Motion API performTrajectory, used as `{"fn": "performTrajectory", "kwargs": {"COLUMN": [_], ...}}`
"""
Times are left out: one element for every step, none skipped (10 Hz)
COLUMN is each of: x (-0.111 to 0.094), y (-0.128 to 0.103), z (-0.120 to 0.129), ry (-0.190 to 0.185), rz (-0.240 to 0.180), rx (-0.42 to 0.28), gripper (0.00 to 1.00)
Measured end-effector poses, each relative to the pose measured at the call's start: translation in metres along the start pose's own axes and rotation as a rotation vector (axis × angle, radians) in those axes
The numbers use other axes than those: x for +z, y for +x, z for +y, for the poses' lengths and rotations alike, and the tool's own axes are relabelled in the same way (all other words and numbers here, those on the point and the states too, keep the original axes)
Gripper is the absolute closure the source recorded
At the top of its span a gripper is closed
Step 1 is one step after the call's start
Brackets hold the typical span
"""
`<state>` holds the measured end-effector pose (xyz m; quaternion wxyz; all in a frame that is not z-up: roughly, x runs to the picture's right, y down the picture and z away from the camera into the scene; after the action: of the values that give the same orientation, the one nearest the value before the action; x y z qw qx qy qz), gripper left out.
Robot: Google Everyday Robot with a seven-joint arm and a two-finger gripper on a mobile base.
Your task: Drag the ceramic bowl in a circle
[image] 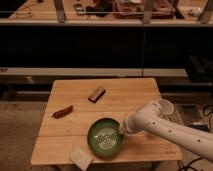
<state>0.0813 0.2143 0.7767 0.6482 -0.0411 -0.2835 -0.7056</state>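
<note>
Camera view shows the gripper (pixel 123 131) at the ceramic bowl (pixel 104 138) rim on the tabletop (pixel 125 102); its hold cannot be told.

We see our pincer (pixel 122 131) at the right-hand rim of the ceramic bowl (pixel 105 138), near the front edge of the desk (pixel 125 102).

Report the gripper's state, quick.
Gripper: down at the right rim of the ceramic bowl; whether it is open, closed or holding the bowl cannot be told.
</note>
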Motion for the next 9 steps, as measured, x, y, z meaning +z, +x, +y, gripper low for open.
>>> {"fn": "performTrajectory", "kwargs": {"x": [0.006,0.013,0.017,0.021,0.023,0.024,0.024,0.019,0.009], "y": [0.010,0.026,0.037,0.052,0.071,0.083,0.095,0.108,0.120], "z": [-0.011,-0.022,-0.027,-0.030,-0.033,-0.032,-0.031,-0.022,0.000], "ry": [0.009,0.017,0.019,0.021,0.024,0.022,0.021,0.014,-0.002], "rz": [-0.006,-0.012,-0.012,-0.012,-0.008,-0.004,0.002,0.018,0.042], "rx": [-0.032,-0.070,-0.090,-0.110,-0.125,-0.134,-0.137,-0.124,-0.086], "gripper": [1.00,1.00,1.00,1.00,1.00,1.00,1.00,1.00,1.00]}}
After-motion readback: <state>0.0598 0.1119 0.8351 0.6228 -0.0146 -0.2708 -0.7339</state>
